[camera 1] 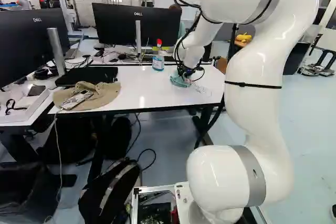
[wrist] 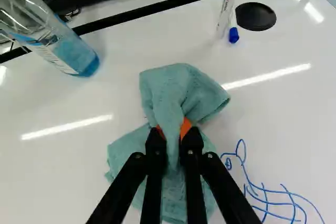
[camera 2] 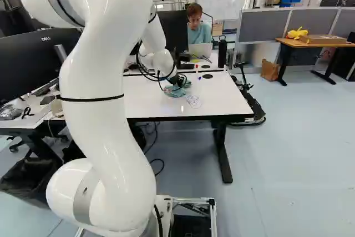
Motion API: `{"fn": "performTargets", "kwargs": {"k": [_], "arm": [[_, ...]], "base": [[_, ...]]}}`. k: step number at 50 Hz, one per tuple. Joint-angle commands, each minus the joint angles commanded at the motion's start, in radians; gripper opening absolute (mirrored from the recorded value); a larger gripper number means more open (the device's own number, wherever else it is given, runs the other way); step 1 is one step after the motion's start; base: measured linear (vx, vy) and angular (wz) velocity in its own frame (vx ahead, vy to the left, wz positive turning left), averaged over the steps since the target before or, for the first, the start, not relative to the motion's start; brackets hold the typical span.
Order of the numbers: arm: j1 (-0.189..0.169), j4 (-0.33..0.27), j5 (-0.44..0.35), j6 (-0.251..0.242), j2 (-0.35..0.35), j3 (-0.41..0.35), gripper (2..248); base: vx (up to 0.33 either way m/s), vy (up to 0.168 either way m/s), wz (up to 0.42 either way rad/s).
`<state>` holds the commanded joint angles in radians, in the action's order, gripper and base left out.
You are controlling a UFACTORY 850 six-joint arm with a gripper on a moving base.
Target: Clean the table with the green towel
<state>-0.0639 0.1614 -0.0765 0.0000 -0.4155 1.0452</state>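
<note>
1. A bottle of blue liquid [wrist: 79,59] stands on the white table [wrist: 47,177].
2. The black gripper [wrist: 175,134] is clamped on the bunched green towel [wrist: 176,90], against the tabletop.
3. Just beside the towel, a blue drawing [wrist: 270,191] shows, unwiped; cleaning it seems the work left.

Towel [wrist: 181,90]: plain teal-green. Gripper [camera 1: 184,73]: black, pads [wrist: 186,127] orange. Tabletop [wrist: 68,166]: glossy white, black edge. Drawing [wrist: 265,189]: blue looping, crisscross lines. Spray bottle [wrist: 73,51]: clear, blue liquid, red nozzle. Marker [wrist: 226,11]: white barrel, red end. Round grommet [wrist: 255,16]: black. Hat [camera 1: 100,96]: tan. Arm [camera 1: 254,108]: white, grey bands, black straps. Backpack [camera 1: 100,200]: black, grey stripe. Floor [camera 2: 288,154]: pale blue-grey.
</note>
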Motion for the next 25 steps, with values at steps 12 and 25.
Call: {"fn": "performTargets", "kwargs": {"k": [12, 25], "arm": [[0.035, 0.000, 0.000, 0.000, 0.003, -0.003, 46], [0.073, 0.000, 0.000, 0.000, 0.002, -0.003, 46]], "base": [[0.000, 0.000, 0.000], [0.000, 0.000, 0.000]]}}
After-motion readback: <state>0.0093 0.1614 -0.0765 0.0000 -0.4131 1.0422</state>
